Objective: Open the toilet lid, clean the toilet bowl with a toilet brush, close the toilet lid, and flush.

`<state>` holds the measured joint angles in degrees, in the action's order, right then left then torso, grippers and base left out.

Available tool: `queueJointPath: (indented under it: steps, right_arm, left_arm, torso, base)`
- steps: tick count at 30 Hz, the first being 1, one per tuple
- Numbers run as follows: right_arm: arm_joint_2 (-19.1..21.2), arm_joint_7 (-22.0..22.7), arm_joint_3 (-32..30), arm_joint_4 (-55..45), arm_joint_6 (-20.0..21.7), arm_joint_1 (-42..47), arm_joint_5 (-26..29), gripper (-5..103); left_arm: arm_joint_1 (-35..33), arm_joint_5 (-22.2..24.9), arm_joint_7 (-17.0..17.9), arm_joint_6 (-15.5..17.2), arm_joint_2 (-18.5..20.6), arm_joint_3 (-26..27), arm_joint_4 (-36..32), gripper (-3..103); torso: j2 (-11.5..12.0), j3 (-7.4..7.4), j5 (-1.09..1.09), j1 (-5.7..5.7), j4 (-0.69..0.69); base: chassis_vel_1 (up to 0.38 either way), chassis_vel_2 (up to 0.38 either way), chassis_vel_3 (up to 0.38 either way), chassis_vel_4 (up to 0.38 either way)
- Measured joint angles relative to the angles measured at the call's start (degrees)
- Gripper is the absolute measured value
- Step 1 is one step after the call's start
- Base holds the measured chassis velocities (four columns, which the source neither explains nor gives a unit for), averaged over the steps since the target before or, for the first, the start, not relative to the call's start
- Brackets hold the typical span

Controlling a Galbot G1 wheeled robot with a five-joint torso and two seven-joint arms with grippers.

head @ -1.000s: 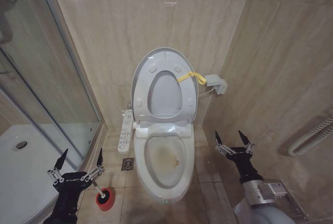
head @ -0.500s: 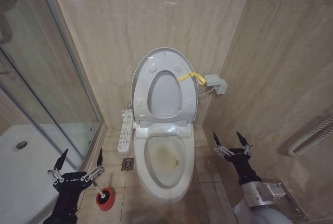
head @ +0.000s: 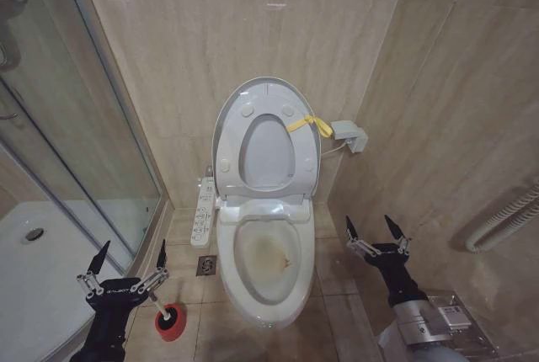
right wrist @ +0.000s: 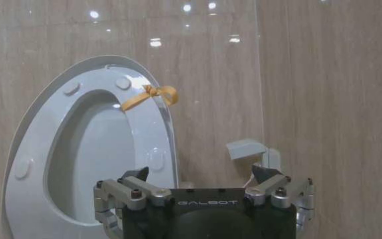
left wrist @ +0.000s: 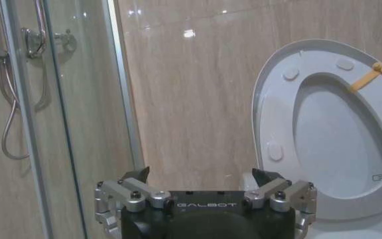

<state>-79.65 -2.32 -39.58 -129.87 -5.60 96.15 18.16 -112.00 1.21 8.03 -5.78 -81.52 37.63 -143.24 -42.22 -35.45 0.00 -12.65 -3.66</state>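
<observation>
- My left hand hangs low at the near left with its fingers spread apart and nothing between them, just above the toilet brush.
- The toilet brush stands on the floor in its round red holder, its thin white handle slanting up toward my left hand; I cannot tell whether handle and fingers touch.
- That brush sits in the narrow strip of floor between the glass shower door on the left and the toilet bowl on the right.
- The toilet bowl is in the middle, open, with a yellowish-brown stain inside; its near rim points toward me.
- The toilet lid stands upright against the far wall, its underside with round bumpers facing me, the ring seat raised against it, a yellow strap tied at its right edge.
- A white button panel juts out at the bowl's far left side, and a floor drain lies just left of the bowl.
- My right hand hovers at the near right, fingers spread and empty, over bare floor between the bowl's right edge and the right wall.
- From my left wrist the lid rises beyond my left hand; from my right wrist my right hand faces the lid's strap edge and a small grey box on the wall.
</observation>
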Motion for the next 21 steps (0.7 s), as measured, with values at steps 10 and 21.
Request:
queueJointPath:
  steps: [10,21]
  right_arm:
    - [0.00,0.04,0.00,0.00,0.04,-0.01,-0.04,100]
    - [0.01,0.09,0.00,-0.01,0.04,-0.04,-0.08,100]
  left_arm:
    - [0.00,0.00,0.00,0.00,0.00,0.00,0.00,100]
    - [0.00,0.00,0.00,0.00,0.00,0.00,0.00,100]
  torso:
    - [0.00,0.00,0.00,0.00,0.00]
    - [0.00,0.00,0.00,0.00,0.00]
  base:
    - [0.000,0.000,0.000,0.000]
    - [0.000,0.000,0.000,0.000]
